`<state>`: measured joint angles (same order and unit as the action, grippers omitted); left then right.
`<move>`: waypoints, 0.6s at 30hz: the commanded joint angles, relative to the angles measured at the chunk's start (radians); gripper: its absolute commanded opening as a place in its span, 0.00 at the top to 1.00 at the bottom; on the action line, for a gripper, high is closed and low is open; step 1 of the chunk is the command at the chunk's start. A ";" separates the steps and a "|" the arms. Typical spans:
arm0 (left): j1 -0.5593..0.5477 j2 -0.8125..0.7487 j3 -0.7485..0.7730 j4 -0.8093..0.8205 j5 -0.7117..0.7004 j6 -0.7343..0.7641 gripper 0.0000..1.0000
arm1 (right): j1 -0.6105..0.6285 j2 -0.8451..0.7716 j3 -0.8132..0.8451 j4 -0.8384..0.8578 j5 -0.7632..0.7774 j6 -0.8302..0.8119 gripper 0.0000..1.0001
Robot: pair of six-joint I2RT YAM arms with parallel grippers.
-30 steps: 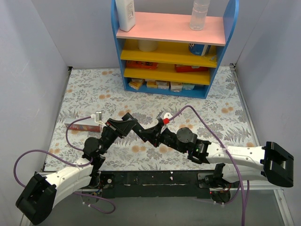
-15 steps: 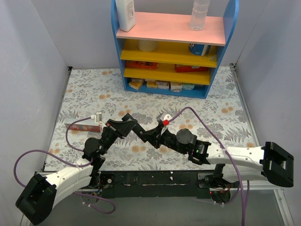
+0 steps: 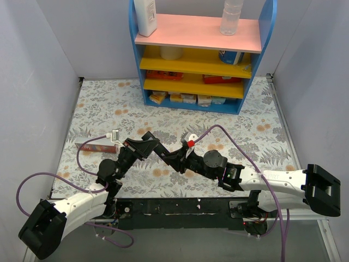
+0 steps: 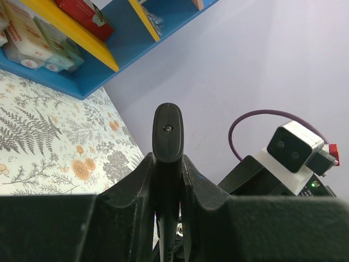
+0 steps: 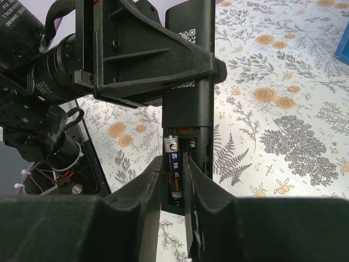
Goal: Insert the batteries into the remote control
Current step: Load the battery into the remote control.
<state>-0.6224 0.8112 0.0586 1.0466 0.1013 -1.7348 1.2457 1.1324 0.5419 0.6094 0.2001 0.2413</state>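
My left gripper point(image 3: 157, 140) is shut on the black remote control point(image 4: 167, 131) and holds it above the table; its rounded end sticks up between the fingers. In the right wrist view the remote point(image 5: 188, 103) shows its back with the battery bay open. My right gripper point(image 5: 174, 176) is opening around one dark battery point(image 5: 174, 164), which lies in the bay's left slot. The right slot shows only a bare spring point(image 5: 192, 143). The second battery is out of view. In the top view my right gripper point(image 3: 175, 161) meets the left one near the table's front middle.
A reddish-brown flat stick point(image 3: 97, 146) lies on the floral table at the left. A blue shelf unit point(image 3: 196, 54) with boxes and bottles stands at the back. The left arm's body point(image 5: 136, 49) fills the upper left of the right wrist view.
The right arm has edged slightly left and down toward the left gripper. The left arm has hardly moved.
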 commanded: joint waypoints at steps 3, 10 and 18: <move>-0.005 -0.001 0.007 0.012 0.015 -0.016 1.00 | 0.001 0.004 0.004 -0.002 0.053 -0.019 0.71; -0.005 -0.001 0.004 -0.033 0.000 -0.011 1.00 | 0.003 -0.023 -0.003 -0.011 0.099 -0.023 0.65; -0.003 0.000 0.000 -0.045 -0.005 -0.006 1.00 | 0.001 -0.034 0.001 -0.028 0.073 -0.033 0.54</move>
<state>-0.6220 0.8158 0.0586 0.9920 0.0856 -1.7355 1.2522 1.1229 0.5419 0.5793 0.2325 0.2325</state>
